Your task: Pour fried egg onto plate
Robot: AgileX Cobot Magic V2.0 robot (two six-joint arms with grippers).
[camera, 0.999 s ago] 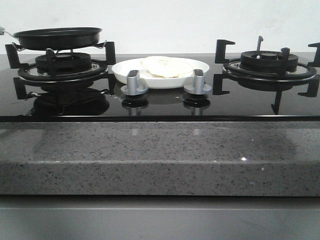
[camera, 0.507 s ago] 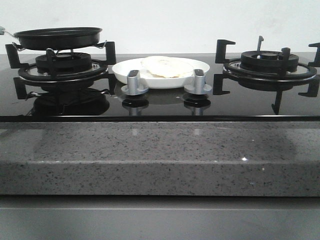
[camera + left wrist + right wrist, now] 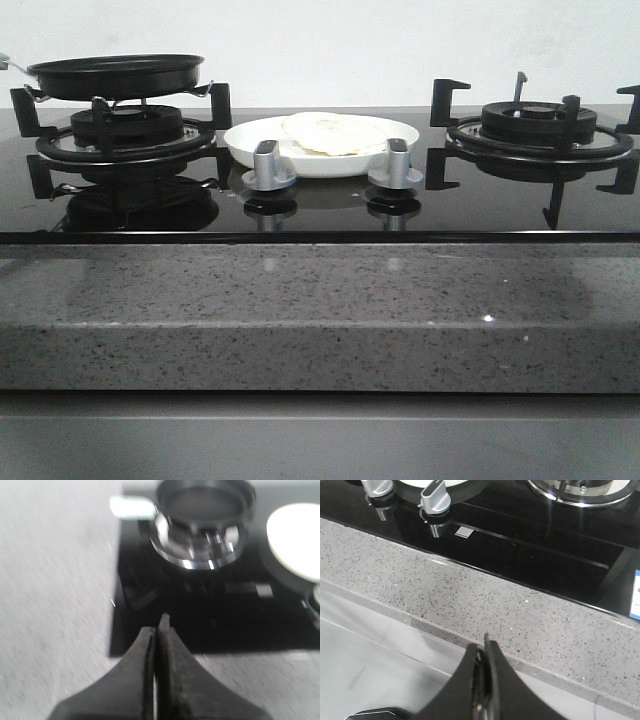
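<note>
Resting on the plate (image 3: pixel 400 158), the fried egg (image 3: pixel 333 133) is seen — pouring judged done; left gripper (image 3: pixel 159 630) and right gripper (image 3: pixel 485 652) are closed, empty.

Noted bare granite counter (image 3: pixel 320 300) along the whole front edge, unobstructed for passage. Found two silver knobs (image 3: pixel 268 165) (image 3: pixel 397 164) standing just in front of the plate (image 3: pixel 250 145), blocking a low frontal approach. Found black pan (image 3: pixel 115 75) on left burner grate (image 3: pixel 120 135), close beside the plate's left rim. Observed right burner grate (image 3: pixel 540 125) with raised prongs, slightly apart from the plate. Saw open space above the plate and egg (image 3: pixel 330 132).
</note>
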